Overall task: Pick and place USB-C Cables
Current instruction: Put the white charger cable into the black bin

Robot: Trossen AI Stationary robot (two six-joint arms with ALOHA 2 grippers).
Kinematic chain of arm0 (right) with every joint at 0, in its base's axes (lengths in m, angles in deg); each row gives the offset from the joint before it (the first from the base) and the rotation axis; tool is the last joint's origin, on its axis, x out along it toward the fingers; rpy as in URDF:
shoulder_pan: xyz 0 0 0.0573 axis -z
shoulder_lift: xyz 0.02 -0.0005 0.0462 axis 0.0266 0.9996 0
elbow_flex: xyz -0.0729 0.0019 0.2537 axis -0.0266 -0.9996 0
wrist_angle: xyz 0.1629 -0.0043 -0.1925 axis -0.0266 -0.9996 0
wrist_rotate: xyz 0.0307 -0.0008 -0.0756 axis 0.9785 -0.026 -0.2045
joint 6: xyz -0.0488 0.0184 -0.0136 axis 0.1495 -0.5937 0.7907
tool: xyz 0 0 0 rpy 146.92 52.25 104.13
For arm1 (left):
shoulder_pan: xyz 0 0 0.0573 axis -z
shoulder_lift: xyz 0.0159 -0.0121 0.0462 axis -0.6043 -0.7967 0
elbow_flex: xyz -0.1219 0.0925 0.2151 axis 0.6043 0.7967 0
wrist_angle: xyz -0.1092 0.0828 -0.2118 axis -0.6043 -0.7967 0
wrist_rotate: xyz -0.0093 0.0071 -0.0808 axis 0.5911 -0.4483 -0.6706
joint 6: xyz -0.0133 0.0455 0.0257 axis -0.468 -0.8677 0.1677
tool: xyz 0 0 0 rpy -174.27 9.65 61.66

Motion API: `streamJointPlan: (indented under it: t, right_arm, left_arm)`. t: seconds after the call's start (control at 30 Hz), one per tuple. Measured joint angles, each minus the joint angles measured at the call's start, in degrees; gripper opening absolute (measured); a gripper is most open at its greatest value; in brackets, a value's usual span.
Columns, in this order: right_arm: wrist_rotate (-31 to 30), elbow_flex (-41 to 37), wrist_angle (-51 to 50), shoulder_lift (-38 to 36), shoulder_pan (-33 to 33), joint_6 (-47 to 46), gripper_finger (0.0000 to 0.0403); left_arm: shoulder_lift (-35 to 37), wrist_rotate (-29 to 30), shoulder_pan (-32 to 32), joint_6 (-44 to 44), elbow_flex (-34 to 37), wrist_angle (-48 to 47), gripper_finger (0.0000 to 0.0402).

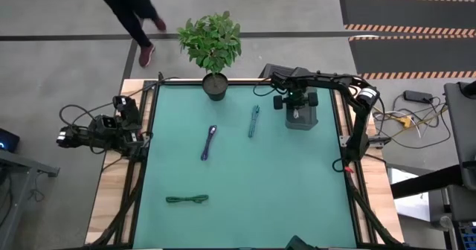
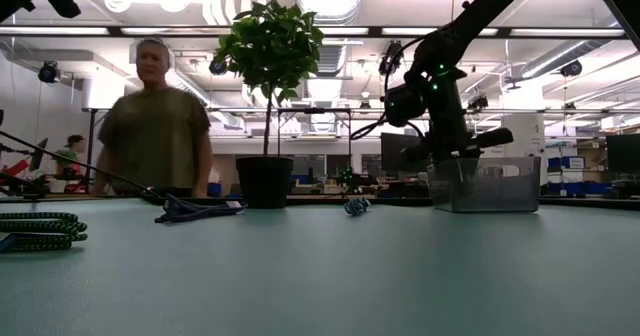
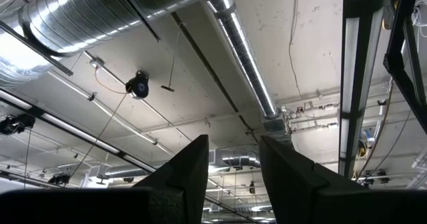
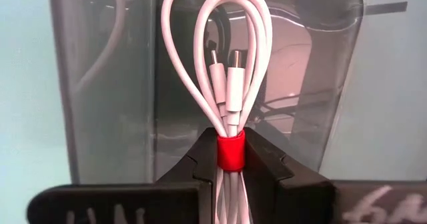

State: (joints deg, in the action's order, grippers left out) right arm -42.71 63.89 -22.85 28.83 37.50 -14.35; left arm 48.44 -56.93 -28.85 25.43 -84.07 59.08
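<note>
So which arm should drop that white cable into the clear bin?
The right gripper: it already pinches the white cable bundle above the clear plastic bin. The left gripper is parked off-table, pointing at the ceiling.

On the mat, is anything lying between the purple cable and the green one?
No. In the high view only bare mat lies between the purple cable and the green cable.

No readable text, label, brand, number or sign anywhere in these four views, apart from the handwritten marks on the right gripper's fingers.
</note>
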Motion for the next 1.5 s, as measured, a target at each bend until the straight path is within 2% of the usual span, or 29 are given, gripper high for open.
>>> streamJointPlan:
  t: [1.5]
  right_arm:
    - [-0.4,0.0,0.2,0.0,0.0,1.3,0.0048]
  left_arm:
    - [0.0,0.0,0.0,0.0,0.0,0.6,0.0118]
